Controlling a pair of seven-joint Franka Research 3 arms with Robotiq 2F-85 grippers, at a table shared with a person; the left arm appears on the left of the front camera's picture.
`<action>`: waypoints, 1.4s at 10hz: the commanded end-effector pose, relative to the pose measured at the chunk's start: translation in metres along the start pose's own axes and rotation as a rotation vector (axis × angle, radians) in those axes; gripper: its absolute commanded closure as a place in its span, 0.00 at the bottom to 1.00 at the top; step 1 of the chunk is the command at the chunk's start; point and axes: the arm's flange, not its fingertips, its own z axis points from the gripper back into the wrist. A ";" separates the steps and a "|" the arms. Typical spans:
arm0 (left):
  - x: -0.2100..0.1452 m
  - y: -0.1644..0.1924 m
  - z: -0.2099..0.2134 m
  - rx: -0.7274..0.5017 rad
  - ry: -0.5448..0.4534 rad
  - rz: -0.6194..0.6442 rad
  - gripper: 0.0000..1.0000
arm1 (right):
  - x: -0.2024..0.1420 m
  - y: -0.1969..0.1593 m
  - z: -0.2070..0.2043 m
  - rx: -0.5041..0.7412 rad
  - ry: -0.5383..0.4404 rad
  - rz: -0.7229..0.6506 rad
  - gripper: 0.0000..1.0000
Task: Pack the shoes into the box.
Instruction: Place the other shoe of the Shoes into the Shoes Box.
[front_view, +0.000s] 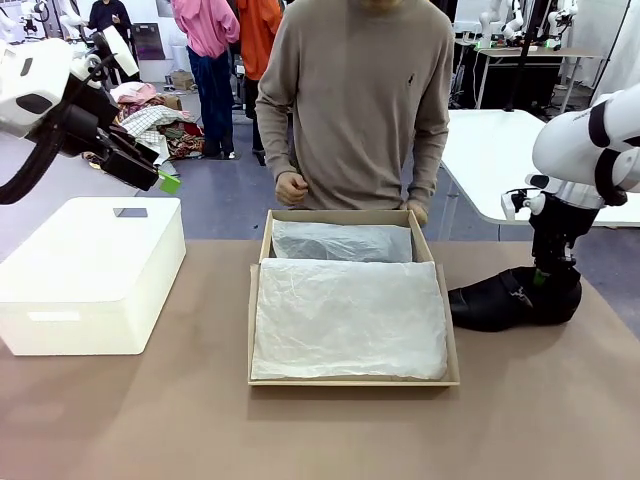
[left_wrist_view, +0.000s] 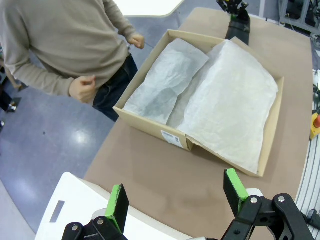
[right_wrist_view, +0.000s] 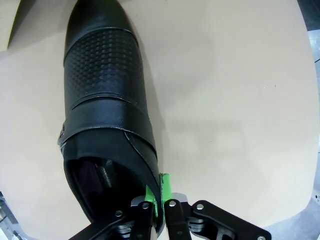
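Since the right gripper (front_view: 553, 272) is clamped on the shoe's heel rim, the step in hand looks like carrying that shoe into the box. The table (front_view: 300, 440) is brown and bears everything. The box (front_view: 352, 382) is open and lies beside the right gripper toward the robot's left. Its deep part is on the person's side, and its flat flap nearer the robot is covered in white tissue paper (front_view: 350, 320). The white container (front_view: 90, 270) sits under the left gripper (front_view: 150, 172), well apart from the right one. The shoe (front_view: 500, 300) rests on the table directly below the right gripper, toe toward the box, near it but not touching. The wrist view shows the gripper (right_wrist_view: 159, 192) pinching the collar wall, one finger inside and one outside. The left gripper (left_wrist_view: 176, 195) has its jaws wide open and holds nothing.

To do it well, lift straight up until the sole clears the box wall. The pinch is thin and off-centre, so the toe likely droops, which calls for a slow move. Lower toe-first into the deep part.
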 end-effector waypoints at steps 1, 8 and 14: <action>-0.001 0.001 0.000 -0.016 -0.014 -0.008 0.00 | -0.002 0.004 0.010 0.002 0.004 0.013 1.00; -0.001 0.001 0.000 -0.016 -0.014 -0.008 0.00 | -0.001 0.008 0.072 -0.055 0.033 -0.090 1.00; -0.001 0.001 0.000 -0.016 -0.014 -0.008 0.00 | 0.030 0.025 0.148 -0.133 -0.029 -0.400 1.00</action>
